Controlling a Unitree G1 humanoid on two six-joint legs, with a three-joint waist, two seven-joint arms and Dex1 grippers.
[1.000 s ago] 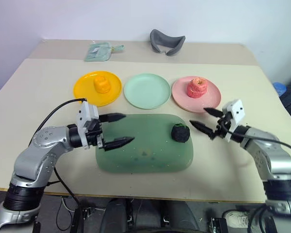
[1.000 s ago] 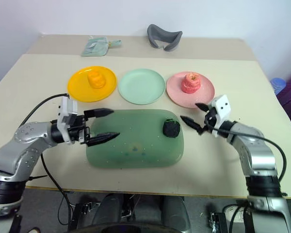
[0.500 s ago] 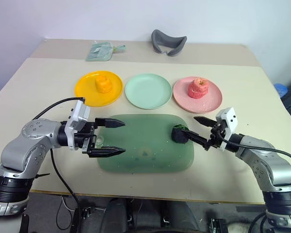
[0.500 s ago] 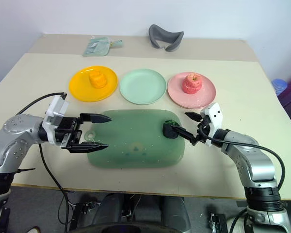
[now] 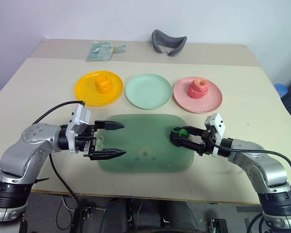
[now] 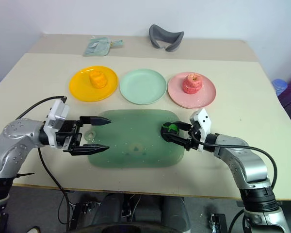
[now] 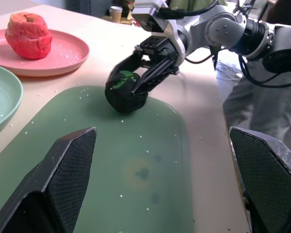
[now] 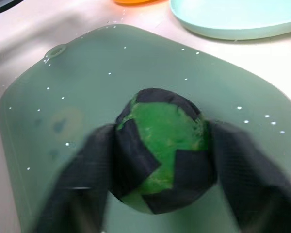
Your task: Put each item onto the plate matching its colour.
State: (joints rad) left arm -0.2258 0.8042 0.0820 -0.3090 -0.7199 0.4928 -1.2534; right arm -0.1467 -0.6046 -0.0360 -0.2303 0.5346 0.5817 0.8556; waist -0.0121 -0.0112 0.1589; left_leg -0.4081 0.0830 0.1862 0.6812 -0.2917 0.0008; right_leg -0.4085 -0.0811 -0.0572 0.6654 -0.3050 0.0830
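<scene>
the right gripper [image 5: 186, 138] has its fingers clamped on either side of the dark green ball [image 5: 178, 136], which sits on the green tray [image 5: 136, 160] near its right edge, likely for a lift to the empty mint green plate [image 5: 147, 91]. the left gripper [image 5: 109, 140] hovers over the tray's left end, fingers wide apart and empty. the orange lump [image 5: 103, 84] and pink-red apple [image 5: 198, 88] already rest on their matching plates.

A pale beige surface [image 5: 242, 77] carries a translucent dark-green rounded-rectangle plastic tray [image 5: 140, 162] flecked with white specks. At its 3 o'clock edge sits a black bumpy toy ball [image 5: 179, 136] patched with bright green. At 12 o'clock stand three round plastic plates: orange-yellow [image 5: 85, 90] bearing an orange-yellow lump [image 5: 103, 84], plain mint green [image 5: 148, 91], and pink [image 5: 214, 97] bearing a pink-red apple-shaped toy [image 5: 198, 88]. Farther off lie a grey curved cushion [image 5: 168, 41] and a pale green packet [image 5: 101, 50].
</scene>
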